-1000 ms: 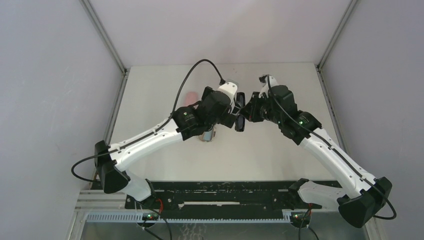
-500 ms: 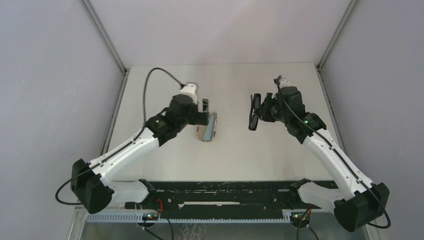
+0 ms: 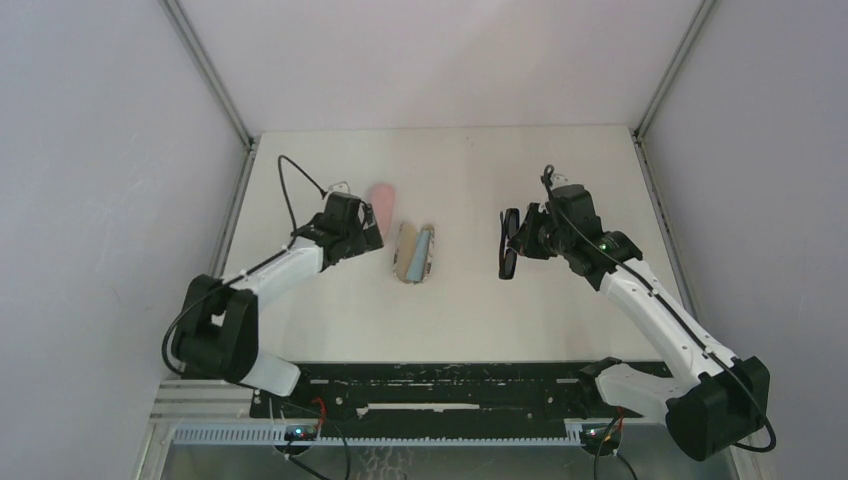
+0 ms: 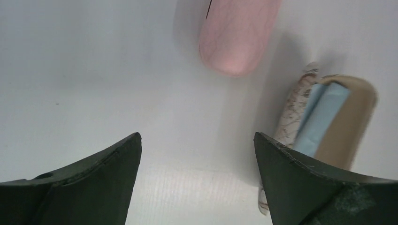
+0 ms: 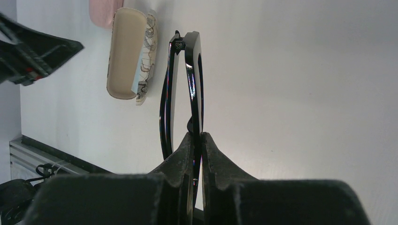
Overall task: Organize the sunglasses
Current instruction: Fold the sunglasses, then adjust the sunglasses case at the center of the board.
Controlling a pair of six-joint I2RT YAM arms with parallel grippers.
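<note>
One pair of sunglasses [image 5: 187,84] is hanging over the table [image 3: 560,310], right of centre, with the right gripper [image 5: 197,136] pinching its frame tight. The left gripper [image 4: 197,140] is hovering with jaws spread wide, holding nothing. Two cases are lying near it: one pink case [image 4: 234,33], closed, and one patterned case [image 4: 347,126], open, carrying one blue cloth [image 4: 321,117].

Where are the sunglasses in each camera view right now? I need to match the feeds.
Top external: the sunglasses are right of centre, clamped in the right gripper.
Left wrist: not in view.
Right wrist: centre of the picture, edge-on, sticking out past the closed fingers.
Shared landmark: the open patterned case, left of the sunglasses in the top and right wrist views, and at the right side in the left wrist view.
</note>
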